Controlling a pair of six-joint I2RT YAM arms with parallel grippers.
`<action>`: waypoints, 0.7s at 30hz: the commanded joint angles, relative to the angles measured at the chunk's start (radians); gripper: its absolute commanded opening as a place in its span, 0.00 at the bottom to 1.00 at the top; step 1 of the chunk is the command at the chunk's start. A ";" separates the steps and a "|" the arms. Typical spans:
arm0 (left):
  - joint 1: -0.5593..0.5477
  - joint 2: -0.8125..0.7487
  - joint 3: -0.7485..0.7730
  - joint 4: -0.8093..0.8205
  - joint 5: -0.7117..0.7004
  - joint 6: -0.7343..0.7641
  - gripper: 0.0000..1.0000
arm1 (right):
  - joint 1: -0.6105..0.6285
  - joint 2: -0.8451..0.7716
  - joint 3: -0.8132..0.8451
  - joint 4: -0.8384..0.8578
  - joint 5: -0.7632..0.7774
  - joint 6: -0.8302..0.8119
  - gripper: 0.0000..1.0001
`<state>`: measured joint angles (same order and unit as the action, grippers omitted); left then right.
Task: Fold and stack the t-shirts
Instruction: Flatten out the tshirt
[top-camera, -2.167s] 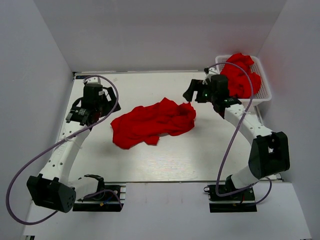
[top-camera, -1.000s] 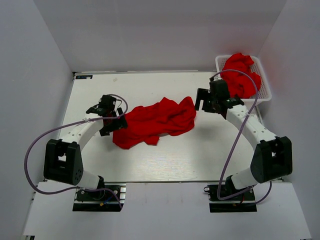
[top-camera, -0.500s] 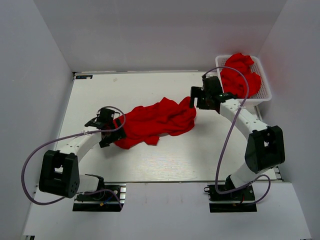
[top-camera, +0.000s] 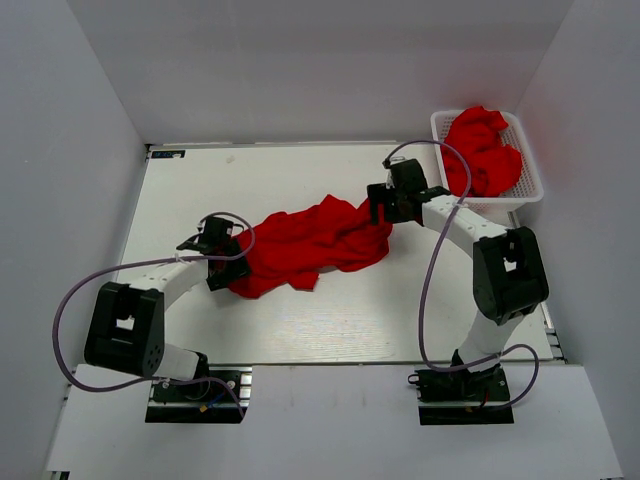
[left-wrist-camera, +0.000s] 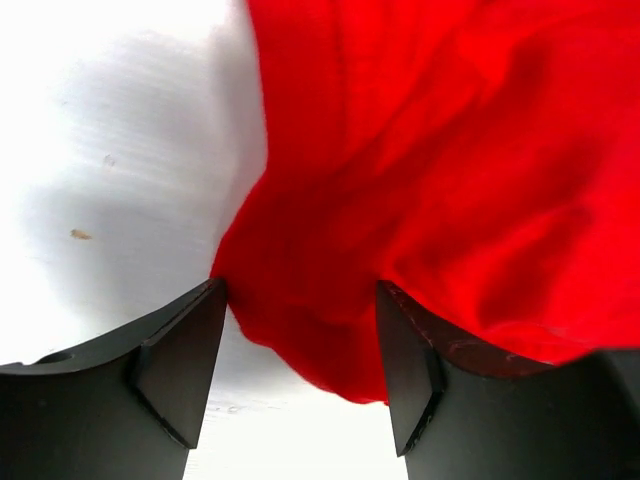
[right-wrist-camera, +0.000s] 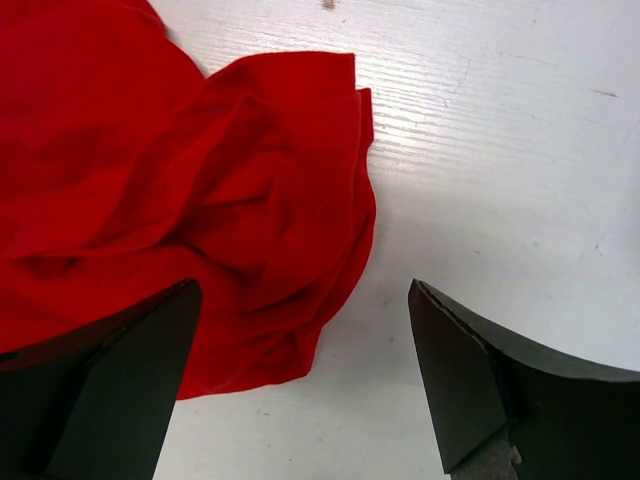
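A crumpled red t-shirt (top-camera: 310, 245) lies in the middle of the table. More red t-shirts (top-camera: 483, 150) are piled in the white basket (top-camera: 527, 190) at the back right. My left gripper (top-camera: 228, 262) is open at the shirt's left end; in the left wrist view the shirt's edge (left-wrist-camera: 330, 330) lies between the open fingers (left-wrist-camera: 180, 360). My right gripper (top-camera: 380, 212) is open at the shirt's right end; in the right wrist view the shirt's corner (right-wrist-camera: 290, 230) lies between the fingers (right-wrist-camera: 460, 370), toward the left one.
White walls enclose the table on the left, back and right. The basket stands close behind the right arm. Both arm bases sit at the near edge, with looping cables.
Both arms have come in from either side to the shirt's ends. The left gripper moved down and back to the left edge; the right gripper moved left to the right corner.
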<state>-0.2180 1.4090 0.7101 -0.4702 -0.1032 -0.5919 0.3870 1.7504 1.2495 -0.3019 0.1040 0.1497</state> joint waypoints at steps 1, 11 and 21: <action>-0.003 -0.031 -0.023 -0.012 -0.035 -0.002 0.71 | -0.005 0.017 0.042 0.076 -0.015 -0.052 0.90; -0.012 -0.084 -0.081 -0.048 -0.040 -0.011 0.76 | -0.005 0.093 0.088 0.104 -0.058 -0.081 0.90; -0.012 0.025 -0.103 0.146 0.059 0.000 0.50 | -0.007 0.161 0.131 0.138 -0.052 -0.068 0.90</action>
<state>-0.2241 1.3727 0.6422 -0.3958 -0.1238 -0.5941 0.3855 1.9083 1.3437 -0.2184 0.0593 0.0921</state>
